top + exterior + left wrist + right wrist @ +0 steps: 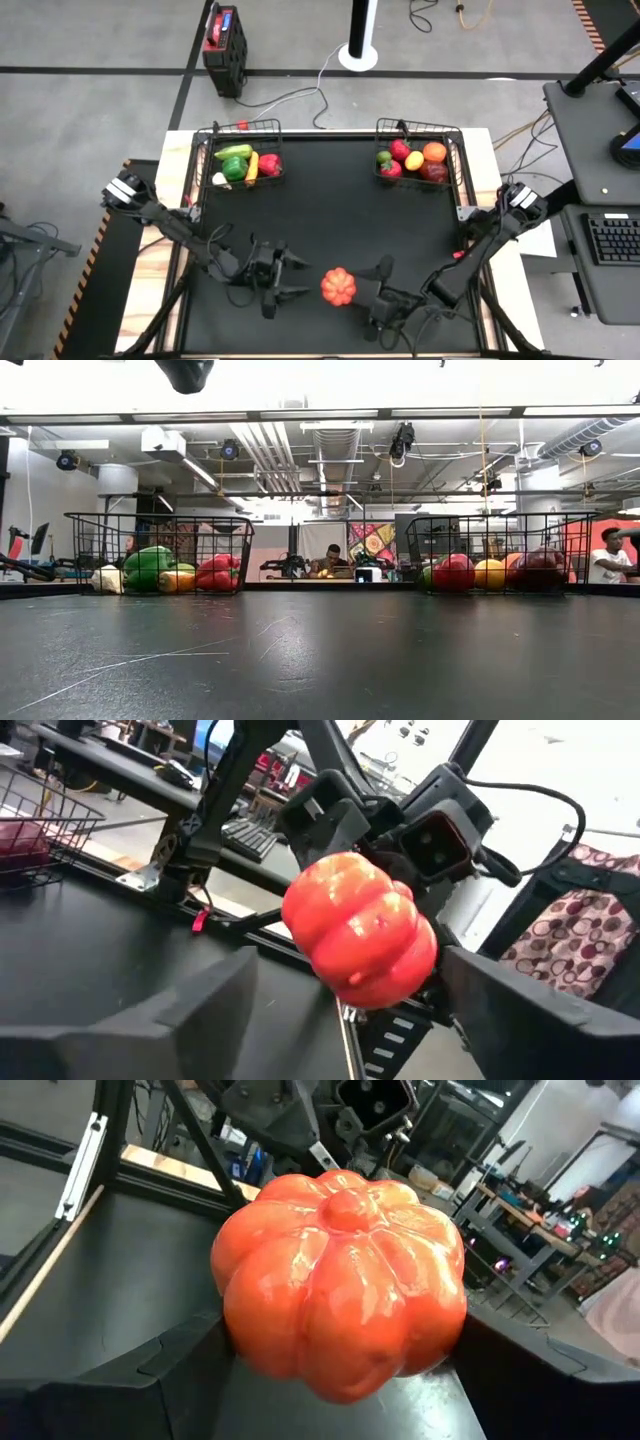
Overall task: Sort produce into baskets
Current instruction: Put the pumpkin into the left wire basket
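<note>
Orange pumpkin (340,1285) is seen closest of all, filling the right wrist view, stem nub turned toward that camera; it is squat and ribbed, with no clear long axis. In the high view it (338,286) is placed near the front edge of the black mat (330,215), between the two grippers.

Left gripper (296,278) is found just left of the pumpkin, fingers spread, nothing held; a gap is seen between its tips and the fruit. Right gripper (366,283) is set against the pumpkin's right side, fingers parted around it; whether they press on it cannot be told.

Left basket (213,140) at the far left corner is loaded with green, yellow, red and white pieces. Right basket (455,140) at the far right corner is loaded with red, orange, yellow and green pieces.

From the low view, pumpkin and both grippers are cut off; people are seen seated in the room behind the baskets.
</note>
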